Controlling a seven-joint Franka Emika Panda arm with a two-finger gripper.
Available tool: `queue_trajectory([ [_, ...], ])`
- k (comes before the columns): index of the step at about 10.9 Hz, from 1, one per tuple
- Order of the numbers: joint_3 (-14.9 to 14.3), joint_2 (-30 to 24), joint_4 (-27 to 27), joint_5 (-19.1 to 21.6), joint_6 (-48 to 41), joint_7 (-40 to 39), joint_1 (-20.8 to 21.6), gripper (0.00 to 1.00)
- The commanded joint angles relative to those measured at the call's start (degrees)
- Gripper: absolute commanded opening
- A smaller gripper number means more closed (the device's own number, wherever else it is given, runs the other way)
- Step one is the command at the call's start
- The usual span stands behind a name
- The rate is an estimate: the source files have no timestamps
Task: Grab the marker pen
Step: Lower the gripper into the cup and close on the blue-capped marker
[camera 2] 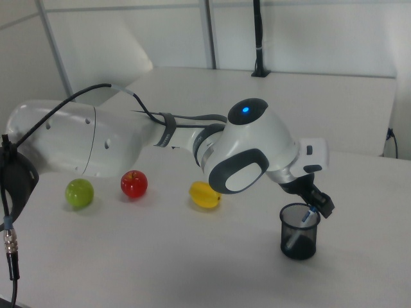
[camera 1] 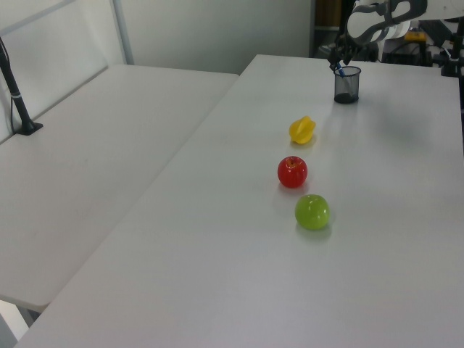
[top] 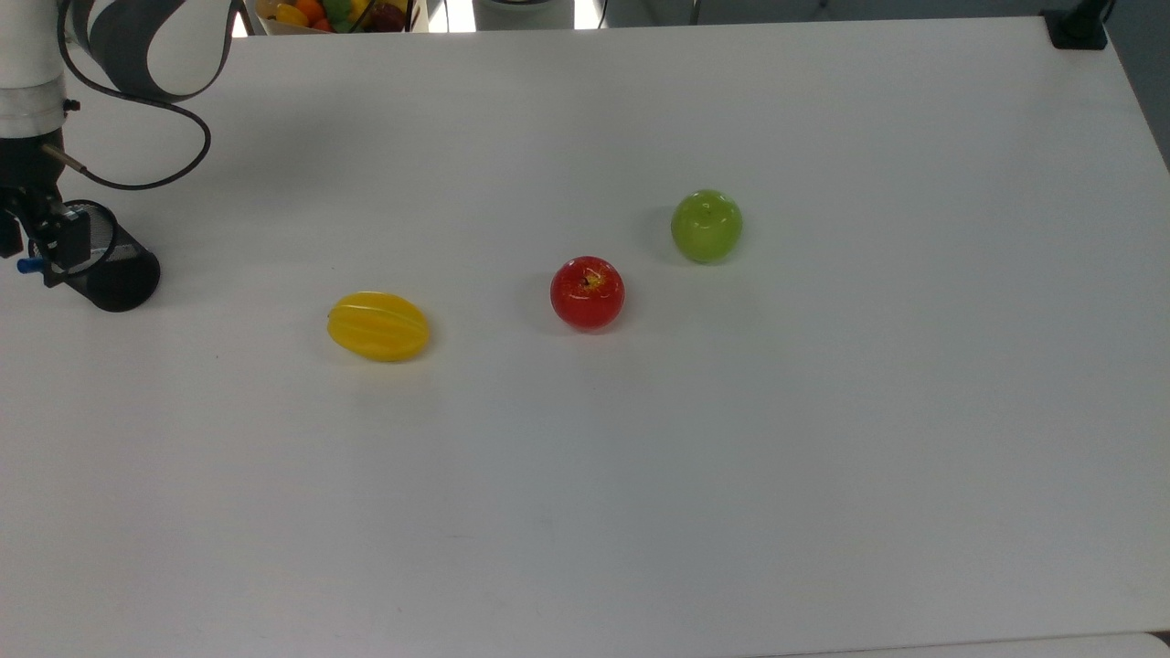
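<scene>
a: top view? the gripper [top: 37, 260] sits over the mesh cup [top: 114, 274], the marker pen [top: 27, 266] poking out blue beside it.

b: left view, the pen is in the cup, not lifted.

a: right view, the fingers are closing around the pen's top. grasp not made yet; lifting remains.

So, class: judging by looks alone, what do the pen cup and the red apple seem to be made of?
Pen cup: probably black wire mesh, matte; the marker pen shows through its wall. Red apple: likely glossy plastic or wax, going by its bright highlights; real fruit can't be ruled out.
</scene>
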Motion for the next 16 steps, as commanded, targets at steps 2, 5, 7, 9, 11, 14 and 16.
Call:
queue_trajectory([
  [2,-0.3,0.0,0.1,2.8,0.9,-1.8,0.1,0.52],
  [5,-0.3,-0.6,0.1,2.8,0.8,-1.8,0.1,0.41],
  [7,-0.3,-0.8,0.0,2.9,0.8,-1.8,0.2,0.38],
  [9,-0.3,-1.1,-0.1,2.8,0.7,-1.8,0.6,0.37],
  [11,-0.3,-2.1,-0.6,2.8,0.3,-1.8,0.7,0.37],
  [14,-0.1,-2.2,-1.5,2.8,0.1,-1.7,1.1,0.37],
  [16,-0.2,-2.2,-1.6,2.8,-3.1,-1.8,1.7,0.37],
])
